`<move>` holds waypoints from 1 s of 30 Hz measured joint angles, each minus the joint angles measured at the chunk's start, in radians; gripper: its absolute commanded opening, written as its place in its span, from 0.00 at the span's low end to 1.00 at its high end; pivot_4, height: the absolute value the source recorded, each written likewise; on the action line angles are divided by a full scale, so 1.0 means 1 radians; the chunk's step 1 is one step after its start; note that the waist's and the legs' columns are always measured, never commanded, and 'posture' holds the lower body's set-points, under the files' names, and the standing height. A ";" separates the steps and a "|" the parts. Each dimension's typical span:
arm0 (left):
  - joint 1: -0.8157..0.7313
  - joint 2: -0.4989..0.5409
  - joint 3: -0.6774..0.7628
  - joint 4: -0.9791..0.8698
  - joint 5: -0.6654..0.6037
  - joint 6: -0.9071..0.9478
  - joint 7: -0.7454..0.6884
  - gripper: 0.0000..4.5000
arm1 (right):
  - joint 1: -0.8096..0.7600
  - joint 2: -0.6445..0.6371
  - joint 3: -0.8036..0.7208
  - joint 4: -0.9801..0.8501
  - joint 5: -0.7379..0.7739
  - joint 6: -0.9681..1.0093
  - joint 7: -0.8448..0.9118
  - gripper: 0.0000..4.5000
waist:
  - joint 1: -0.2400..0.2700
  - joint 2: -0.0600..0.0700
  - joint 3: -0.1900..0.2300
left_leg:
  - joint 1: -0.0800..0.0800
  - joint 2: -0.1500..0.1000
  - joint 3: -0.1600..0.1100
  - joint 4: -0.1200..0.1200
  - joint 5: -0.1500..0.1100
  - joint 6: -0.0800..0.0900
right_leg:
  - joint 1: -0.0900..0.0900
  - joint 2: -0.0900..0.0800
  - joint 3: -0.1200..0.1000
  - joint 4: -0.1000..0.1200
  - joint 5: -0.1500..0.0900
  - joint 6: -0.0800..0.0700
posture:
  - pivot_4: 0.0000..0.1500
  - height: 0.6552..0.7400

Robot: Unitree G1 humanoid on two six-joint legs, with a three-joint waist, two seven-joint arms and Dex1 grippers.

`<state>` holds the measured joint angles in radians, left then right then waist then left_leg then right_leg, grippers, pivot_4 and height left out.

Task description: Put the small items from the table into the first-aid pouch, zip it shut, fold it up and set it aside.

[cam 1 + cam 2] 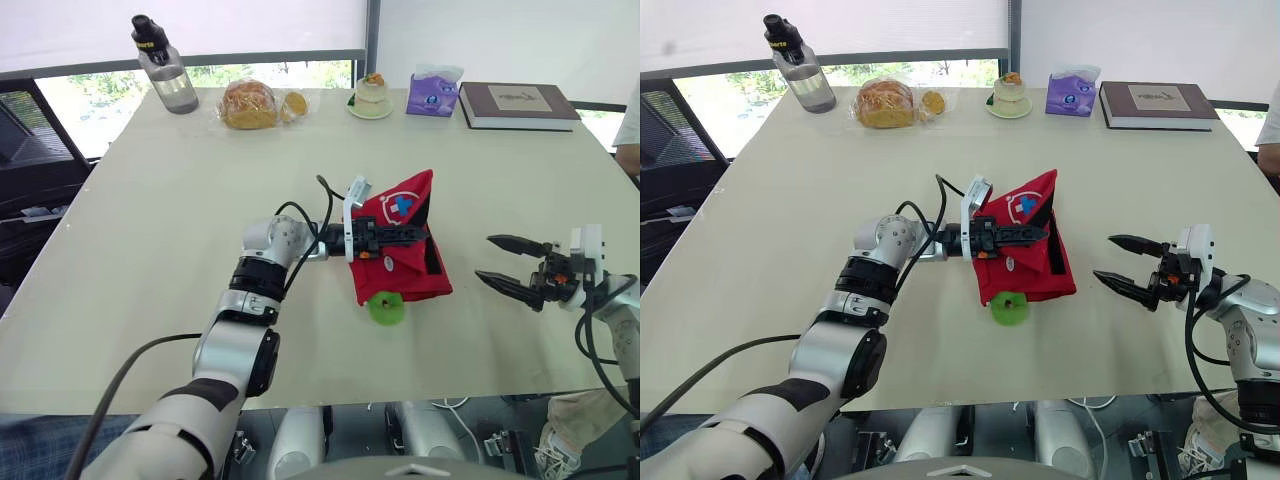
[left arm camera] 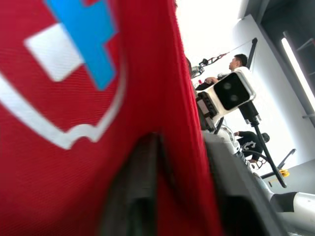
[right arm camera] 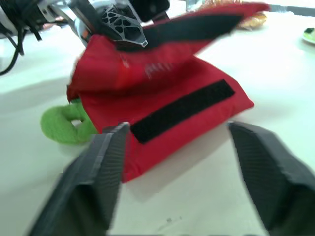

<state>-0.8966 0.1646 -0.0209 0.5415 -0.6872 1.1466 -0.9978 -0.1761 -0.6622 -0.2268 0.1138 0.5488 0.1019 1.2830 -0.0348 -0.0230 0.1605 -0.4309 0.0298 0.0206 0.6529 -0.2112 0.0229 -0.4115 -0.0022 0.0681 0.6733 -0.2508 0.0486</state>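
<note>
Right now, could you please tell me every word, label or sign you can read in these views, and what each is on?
Pouch: no words; a sign of a blue cross on white inside a white shield outline.
Book: cover lettering too small to read.
Tissue pack: print too small to read.

My two head cameras look down over the table (image 1: 180, 200), pouch (image 1: 398, 275) mid-frame in both. Left wrist camera sits right against its red cloth; right wrist camera faces it from nearby.
</note>
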 measured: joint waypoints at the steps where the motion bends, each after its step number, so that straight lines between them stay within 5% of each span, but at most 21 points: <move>1: 0.000 -0.002 -0.001 0.001 0.001 -0.002 -0.002 0.75 | 0.001 -0.001 0.000 0.000 0.000 0.000 0.000 1.00 | 0.000 0.000 0.000 | 0.000 0.000 0.000 0.000 0.000 0.000 | 0.000 0.000 0.000 0.000 0.000 0.000 | 1.00 1.00; 3: 0.000 -0.007 -0.006 0.002 0.010 -0.005 -0.010 0.98 | 0.001 -0.003 0.000 -0.001 0.000 0.003 -0.003 1.00 | 0.000 0.000 0.000 | 0.000 0.000 0.000 0.000 0.000 0.000 | 0.000 0.000 0.000 0.000 0.000 0.000 | 1.00 1.00; 4: 0.000 -0.007 -0.011 0.000 0.010 -0.004 -0.022 0.99 | 0.001 -0.004 0.000 -0.002 0.000 0.004 -0.006 1.00 | -0.001 0.000 0.000 | 0.000 0.000 0.000 0.000 0.000 0.000 | 0.000 0.000 0.000 0.000 0.000 0.000 | 1.00 1.00; 25: 0.062 -0.024 -0.101 -0.069 0.088 -0.162 -0.098 0.99 | 0.003 -0.042 -0.002 0.035 -0.017 -0.009 -0.005 1.00 | 0.004 0.000 0.000 | 0.000 0.000 0.000 0.000 0.000 0.000 | 0.000 0.000 0.000 0.000 0.000 0.000 | 1.00 1.00; 28: 0.055 -0.023 -0.073 -0.092 0.088 -0.192 -0.088 0.84 | 0.004 -0.042 -0.005 0.043 -0.017 -0.020 -0.005 1.00 | 0.003 0.000 0.000 | 0.000 0.000 0.000 0.000 0.000 0.000 | 0.000 0.000 0.000 0.000 0.000 0.000 | 1.00 1.00; 30: 0.055 -0.001 -0.066 -0.166 0.078 -0.204 -0.107 0.64 | 0.006 -0.043 -0.009 0.047 -0.022 -0.030 -0.005 1.00 | 0.002 0.000 0.000 | 0.000 0.000 0.000 0.000 0.000 0.000 | 0.000 0.000 0.000 0.000 0.000 -0.001 | 1.00 1.00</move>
<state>-0.8414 0.1640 -0.0871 0.3752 -0.6088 0.9425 -1.1048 -0.1702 -0.7052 -0.2354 0.1611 0.5272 0.0722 1.2784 -0.0333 -0.0225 0.1604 -0.4309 0.0297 0.0205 0.6527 -0.2112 0.0230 -0.4115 -0.0020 0.0680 0.6733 -0.2505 0.0479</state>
